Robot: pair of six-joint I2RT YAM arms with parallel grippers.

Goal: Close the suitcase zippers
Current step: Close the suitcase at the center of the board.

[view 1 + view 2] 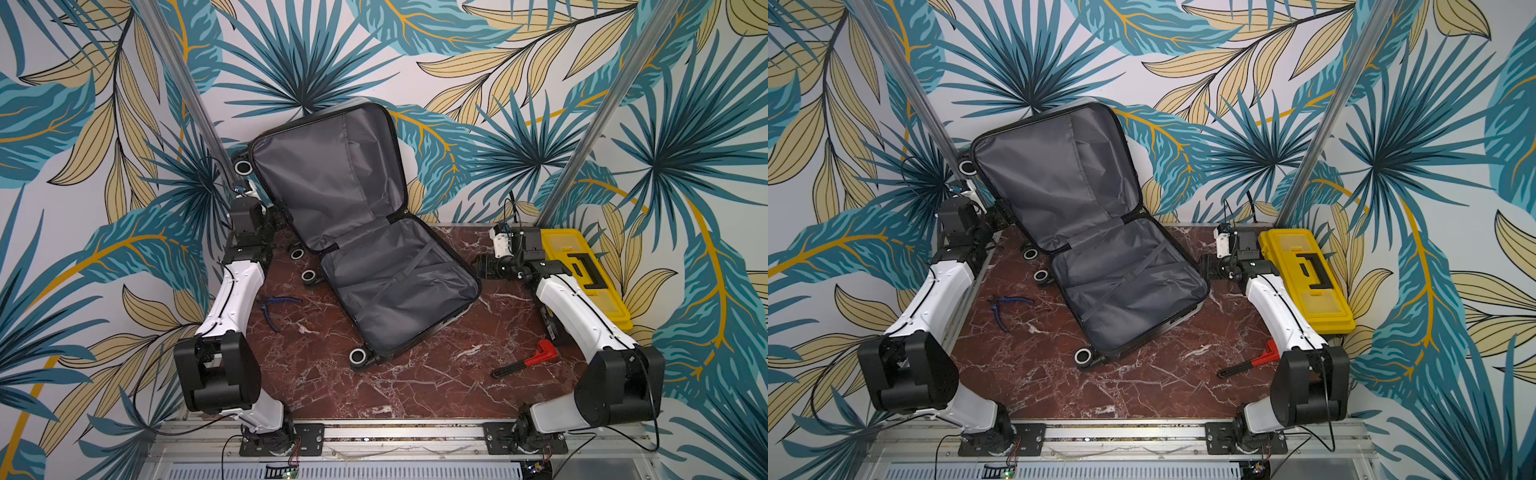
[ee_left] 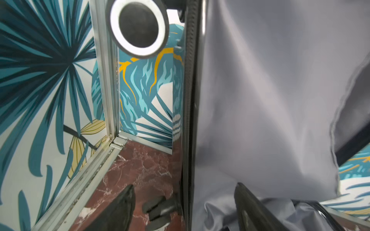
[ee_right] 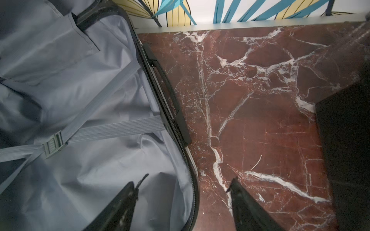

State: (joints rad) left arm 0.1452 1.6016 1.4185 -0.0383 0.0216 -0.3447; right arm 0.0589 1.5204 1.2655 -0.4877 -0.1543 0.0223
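The red marble table [image 1: 415, 386] lies under the suitcase [image 1: 361, 249], which is open on it in both top views [image 1: 1088, 249]. One half lies flat with its grey lining up. The other half stands raised behind it, tilted toward the leaf-patterned wall.

A yellow toolbox [image 1: 582, 286] with a black handle sits well apart from the suitcase, on the right arm's side and behind that arm.

The left gripper [image 2: 184, 185] is at the raised half's side edge. Its fingers [image 2: 120, 208] are spread wide, one on either side of the rim, pinching nothing. The right gripper [image 3: 182, 181] is at the flat half's side edge, also spread, with one finger over the lining and the other over the table.

The zippers [image 2: 189, 80] run as a dark toothed band round both rims [image 3: 172, 120], undone; no pull can be made out.

Blue-handled pliers [image 1: 274, 305] lie near the suitcase on the left arm's side. A red-and-black wrench [image 1: 528, 361] lies near its front corner on the right arm's side.

A grey strap with a buckle [image 3: 53, 144] crosses the flat half's lining. White-rimmed wheels [image 1: 358, 356] stick out along the suitcase's left-arm side.
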